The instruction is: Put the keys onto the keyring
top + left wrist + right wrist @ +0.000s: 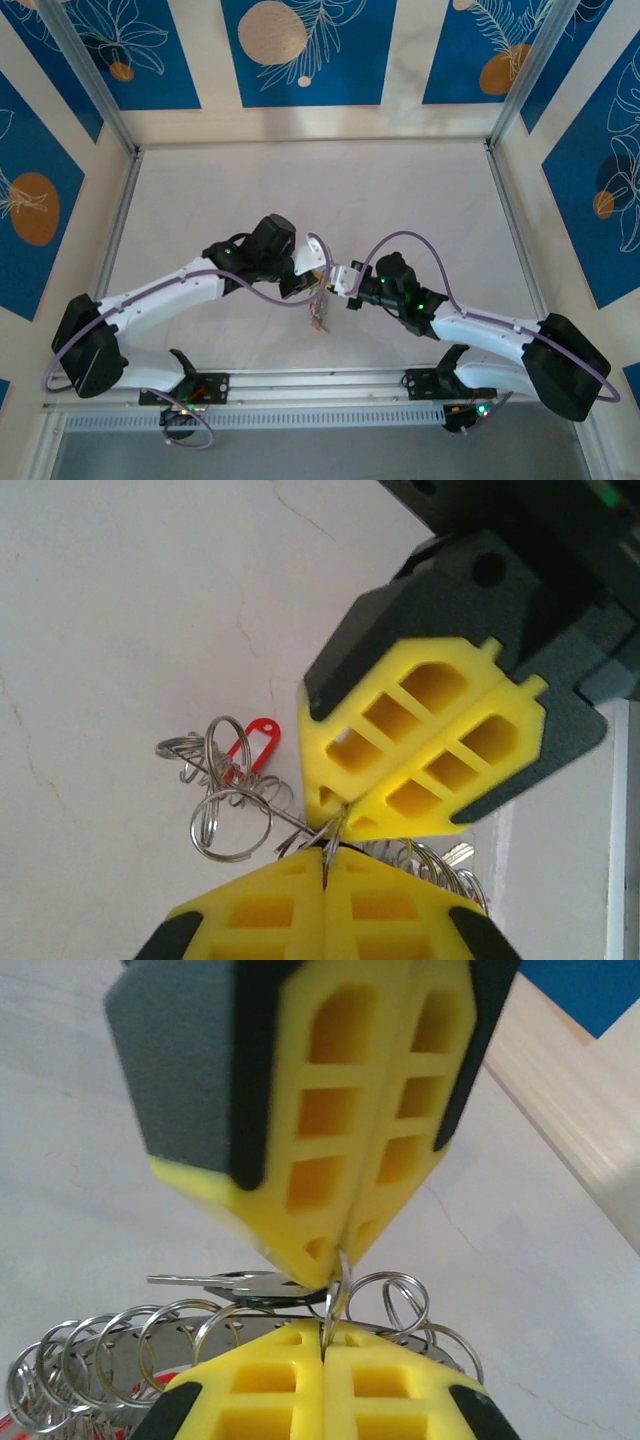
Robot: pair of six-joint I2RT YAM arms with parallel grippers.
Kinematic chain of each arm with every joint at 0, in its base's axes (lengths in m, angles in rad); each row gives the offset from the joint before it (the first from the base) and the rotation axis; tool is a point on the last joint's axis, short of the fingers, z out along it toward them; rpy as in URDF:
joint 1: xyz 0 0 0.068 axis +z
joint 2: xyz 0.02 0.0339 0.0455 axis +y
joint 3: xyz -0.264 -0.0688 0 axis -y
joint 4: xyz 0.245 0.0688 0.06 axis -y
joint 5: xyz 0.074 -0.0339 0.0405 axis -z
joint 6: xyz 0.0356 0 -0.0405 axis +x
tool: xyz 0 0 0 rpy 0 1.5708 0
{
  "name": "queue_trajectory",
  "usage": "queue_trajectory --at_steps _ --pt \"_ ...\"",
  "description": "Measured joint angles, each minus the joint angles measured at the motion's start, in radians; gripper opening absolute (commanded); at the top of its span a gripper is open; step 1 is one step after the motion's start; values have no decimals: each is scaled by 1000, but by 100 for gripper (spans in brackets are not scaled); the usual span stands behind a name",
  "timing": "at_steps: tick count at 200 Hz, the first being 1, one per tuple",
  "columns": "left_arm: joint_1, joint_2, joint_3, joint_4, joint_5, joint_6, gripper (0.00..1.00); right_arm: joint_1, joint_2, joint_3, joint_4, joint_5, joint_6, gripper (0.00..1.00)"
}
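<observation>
Two sets of jaws, both mine, meet tip to tip above the counter [120, 600]. Each is pressed together on the same thin wire loop [338, 1285] at the rim of the keyring [170, 1348]. I judge this double pinch steadies that one loop, perhaps to pry it open for threading. The rest of the keyring hangs close behind my right jaws' tips, its loops fanning to one side. One red key [255, 745] tag dangles among loops beside my left jaws, and a silver shaft [225, 1282] lies just beside the pinch.
</observation>
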Motion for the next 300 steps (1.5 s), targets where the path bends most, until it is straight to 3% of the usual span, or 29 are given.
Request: queue_trajectory --at_steps 25,61,124,157,213,219,240,300 --pt "-12 -5 0 -1 -2 35 25 -5 0 -26 60 -2 29 0" --pt "-21 -31 0 -3 -2 38 33 -14 0 -46 139 -6 46 0" --pt "-25 -122 -3 -3 -2 39 36 -23 -9 -68 256 -43 55 0" --pt "-26 -154 -7 -11 -2 36 44 -26 -26 -88 266 -49 55 0" --pt "-27 -218 -20 -19 -18 40 45 -30 -51 -119 284 -53 51 0" --pt "-27 -223 -20 -19 -22 45 49 -30 -55 -123 288 -55 50 0" --pt "-27 -237 -21 -19 -51 72 49 -32 -67 -128 295 -61 50 0" --pt "-27 -232 -101 29 -119 252 39 -35 -100 -142 321 -111 36 0"
